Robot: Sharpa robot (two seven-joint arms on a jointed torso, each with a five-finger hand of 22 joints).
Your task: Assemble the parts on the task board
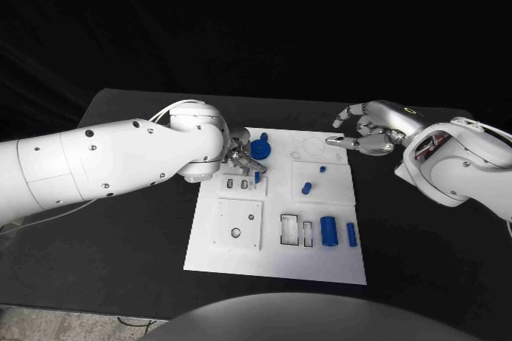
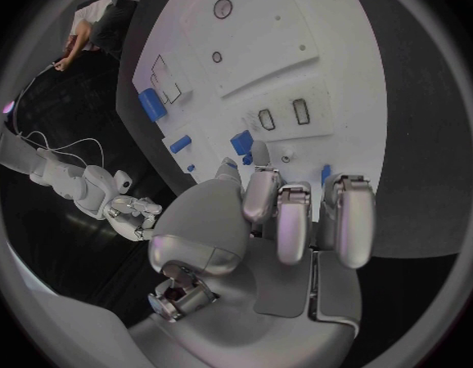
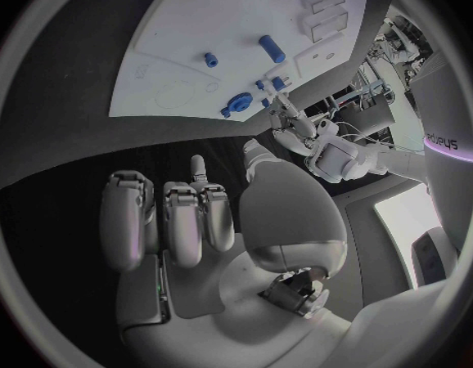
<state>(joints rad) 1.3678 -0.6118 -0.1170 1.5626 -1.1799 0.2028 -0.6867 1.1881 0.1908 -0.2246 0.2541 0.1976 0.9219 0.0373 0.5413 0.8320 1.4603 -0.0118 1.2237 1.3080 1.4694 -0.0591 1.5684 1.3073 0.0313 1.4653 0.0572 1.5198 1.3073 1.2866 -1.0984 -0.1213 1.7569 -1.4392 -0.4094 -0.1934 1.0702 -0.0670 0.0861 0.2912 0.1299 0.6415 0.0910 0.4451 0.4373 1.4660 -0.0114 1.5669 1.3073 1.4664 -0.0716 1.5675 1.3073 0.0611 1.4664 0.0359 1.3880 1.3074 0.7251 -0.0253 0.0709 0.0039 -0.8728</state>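
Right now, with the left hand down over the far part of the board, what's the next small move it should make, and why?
Probably ease the left hand down to close its fingers on the small blue part just under them. The hand hovers over the task board beside the round blue part, and whether it holds anything cannot be told. The right hand waits open off the board's far edge.

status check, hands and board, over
Left hand down over blue parts at task board far edge, grasp unclear. Right hand hovering open, empty. Nothing blocking.

Black table (dark backdrop behind)
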